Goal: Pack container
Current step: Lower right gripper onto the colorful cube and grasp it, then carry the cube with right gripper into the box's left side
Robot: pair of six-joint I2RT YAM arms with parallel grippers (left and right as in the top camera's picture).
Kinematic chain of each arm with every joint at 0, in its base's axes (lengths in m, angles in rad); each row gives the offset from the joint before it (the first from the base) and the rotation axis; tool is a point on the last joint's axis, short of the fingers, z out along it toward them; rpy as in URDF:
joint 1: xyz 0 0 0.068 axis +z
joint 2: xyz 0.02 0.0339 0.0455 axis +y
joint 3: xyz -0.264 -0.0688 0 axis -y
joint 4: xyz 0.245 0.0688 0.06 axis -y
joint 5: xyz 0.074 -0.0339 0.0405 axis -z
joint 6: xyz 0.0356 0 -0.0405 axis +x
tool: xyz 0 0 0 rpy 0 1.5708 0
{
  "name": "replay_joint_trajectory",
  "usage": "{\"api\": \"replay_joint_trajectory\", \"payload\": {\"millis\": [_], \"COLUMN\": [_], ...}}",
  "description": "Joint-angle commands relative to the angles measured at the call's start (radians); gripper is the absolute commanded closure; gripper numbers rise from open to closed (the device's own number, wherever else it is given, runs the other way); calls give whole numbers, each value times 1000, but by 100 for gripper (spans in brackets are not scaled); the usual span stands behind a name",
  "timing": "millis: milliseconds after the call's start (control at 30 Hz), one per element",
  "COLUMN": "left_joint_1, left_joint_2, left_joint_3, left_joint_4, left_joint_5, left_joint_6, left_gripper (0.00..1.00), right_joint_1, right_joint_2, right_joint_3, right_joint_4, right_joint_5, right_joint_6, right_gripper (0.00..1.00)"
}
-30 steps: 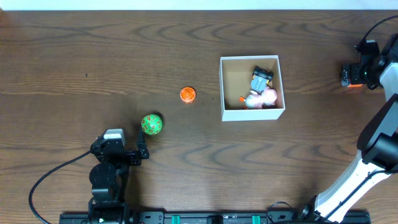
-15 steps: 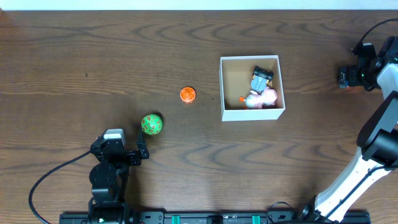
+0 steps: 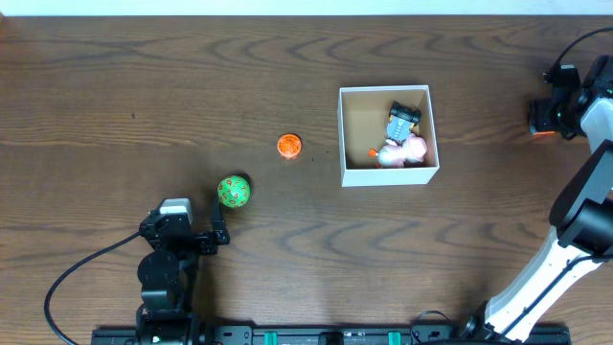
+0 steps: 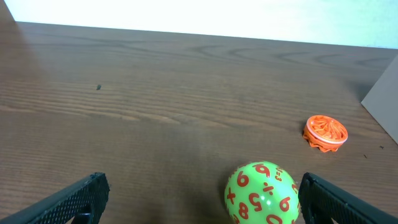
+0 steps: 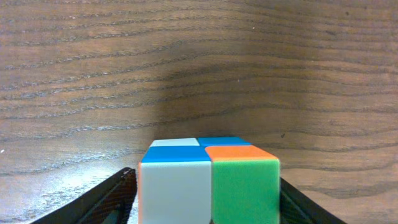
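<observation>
The container (image 3: 388,176), a square white-walled box with a brown inside, stands right of centre; a pink toy (image 3: 407,149) and a dark toy (image 3: 402,118) lie in it. My right gripper (image 3: 536,118) is at the far right edge of the table, closing on a multicoloured cube (image 5: 208,180) between its fingers (image 5: 208,202). My left gripper (image 3: 206,233) is open near the front left. A green ball with red numbers (image 3: 234,191) sits just ahead of it, close to the right finger in the left wrist view (image 4: 262,194). An orange disc (image 3: 289,145) lies between the ball and the container.
The orange disc also shows in the left wrist view (image 4: 325,132), with a corner of the container's wall (image 4: 382,99) at the right edge. A black cable runs from the left arm's base (image 3: 163,287). Bare brown wood lies around the objects.
My right gripper moved slightly down and began closing on the cube. The left arm, ball, disc and container have not moved.
</observation>
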Motion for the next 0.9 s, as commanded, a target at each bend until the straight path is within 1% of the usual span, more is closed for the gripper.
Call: {"api": "replay_joint_trajectory", "payload": {"millis": [0, 67, 200, 333, 500, 633, 867], "left_joint_1": [5, 5, 5, 5, 5, 5, 5], "left_joint_2": [-2, -2, -2, -2, -2, -2, -2], "left_joint_3": [-17, -17, -17, -17, -17, -17, -17], "left_joint_4": [-35, -35, -35, -35, -35, -35, -35], "left_joint_5": [-1, -1, -1, -1, -1, -1, -1], "left_joint_6": [-9, -9, -9, -9, -9, -9, -9], "left_gripper": [2, 2, 2, 2, 2, 2, 2], "right_joint_1": [-6, -6, -3, -2, 2, 17, 75], "right_joint_2": [7, 7, 7, 7, 7, 7, 7], "right_joint_3": [11, 11, 13, 27, 70, 136, 338], "right_joint_4": [2, 2, 2, -3, -40, -109, -292], "right_joint_5": [-11, 0, 18, 35, 35, 35, 23], "right_joint_6": [16, 30, 39, 67, 74, 74, 105], "right_gripper": [36, 36, 40, 46, 48, 56, 57]}}
